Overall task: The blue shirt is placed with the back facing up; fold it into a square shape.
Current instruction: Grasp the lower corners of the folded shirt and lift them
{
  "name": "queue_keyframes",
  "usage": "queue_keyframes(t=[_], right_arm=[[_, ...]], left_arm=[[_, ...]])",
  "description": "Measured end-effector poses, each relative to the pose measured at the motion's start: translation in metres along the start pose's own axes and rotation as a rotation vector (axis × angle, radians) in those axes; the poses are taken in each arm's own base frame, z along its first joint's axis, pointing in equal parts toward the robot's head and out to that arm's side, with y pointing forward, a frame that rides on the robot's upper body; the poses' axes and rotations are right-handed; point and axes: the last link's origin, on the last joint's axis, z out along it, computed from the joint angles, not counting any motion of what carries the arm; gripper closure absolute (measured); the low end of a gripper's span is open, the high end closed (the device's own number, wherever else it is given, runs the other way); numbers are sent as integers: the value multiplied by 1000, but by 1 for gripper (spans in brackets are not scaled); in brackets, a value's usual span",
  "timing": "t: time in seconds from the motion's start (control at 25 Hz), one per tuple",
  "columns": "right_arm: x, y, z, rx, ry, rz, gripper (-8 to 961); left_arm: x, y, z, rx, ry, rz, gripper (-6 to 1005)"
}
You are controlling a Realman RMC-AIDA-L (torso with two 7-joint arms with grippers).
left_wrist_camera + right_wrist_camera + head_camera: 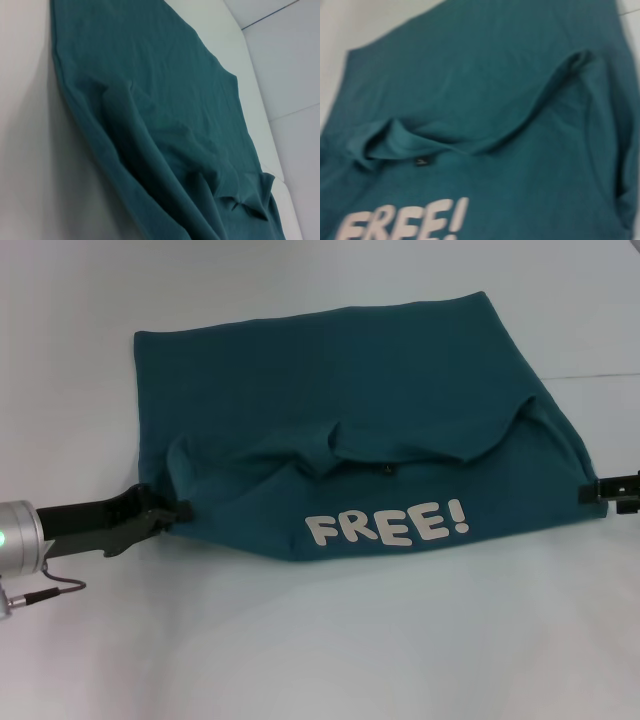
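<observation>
White worktop [320,650] carries the blue shirt [330,410] at its middle, near portion folded over with "FREE!" lettering [387,524] up, left hand [180,510] pinching its left edge, right hand [590,492] pinching its right edge.

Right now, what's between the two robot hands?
In the head view, the blue shirt spans from left gripper to right gripper, its folded-over part showing the FREE! lettering.
</observation>
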Motion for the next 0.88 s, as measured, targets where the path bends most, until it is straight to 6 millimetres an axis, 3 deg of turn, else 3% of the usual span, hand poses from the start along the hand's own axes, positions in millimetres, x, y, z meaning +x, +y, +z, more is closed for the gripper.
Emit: queue_keyframes(t=[0.4,0.88], right_arm=[[-8,-10,12,129,-33,-59,130],[-2,-4,43,191,-36,-107,171]], left_arm=[[2,1,0,-5,14,-6,986],[2,2,2,-11,20,-11,986]])
